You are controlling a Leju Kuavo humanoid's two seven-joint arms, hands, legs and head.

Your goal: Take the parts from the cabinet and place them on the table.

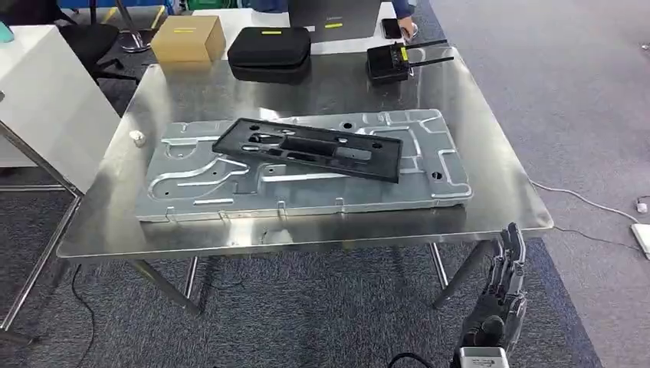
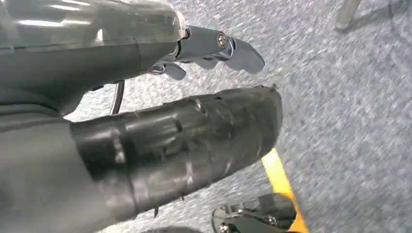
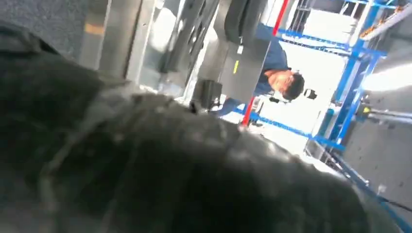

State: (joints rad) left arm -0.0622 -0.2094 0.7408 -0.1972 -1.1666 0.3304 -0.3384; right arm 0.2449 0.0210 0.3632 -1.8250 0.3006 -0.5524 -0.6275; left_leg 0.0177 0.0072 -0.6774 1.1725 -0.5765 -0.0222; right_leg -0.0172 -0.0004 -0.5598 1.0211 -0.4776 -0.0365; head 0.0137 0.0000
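Resting on the metal desk (image 1: pixel 490 192) in the middle of the head view are two parts: a large silver stamped plate (image 1: pixel 429 153) lying flat, and a black plastic frame (image 1: pixel 306 149) laid across its top, tilted slightly so its right end sits lower in the frame. Both appear already delivered; whether more parts remain in the cabinet cannot be told, since no cabinet is in sight. Right robot hand (image 1: pixel 500 295) hangs at lower right of the head view, below the desk edge, fingers extended and apart, holding nothing. Left robot hand (image 2: pixel 145 145) seen in the left wrist view over grey carpet; thumb and fingers lie out straight with nothing between them, so I read it as open and empty. Judgement on handling: silver plate looks like sheet metal, stiff, fairly heavy, with smooth faces that would slip and thin edges; best taken at the two long edges with both hands, kept level. Black frame looks light and rigid but somewhat flexible along its length, with cut-outs that give finger purchase; grip at a long edge or through an opening near mid-length to avoid twisting. At the top of the head view: cardboard box (image 1: pixel 188 37), black zip case (image 1: pixel 268 47), black radio unit with antennas (image 1: pixel 391 61).
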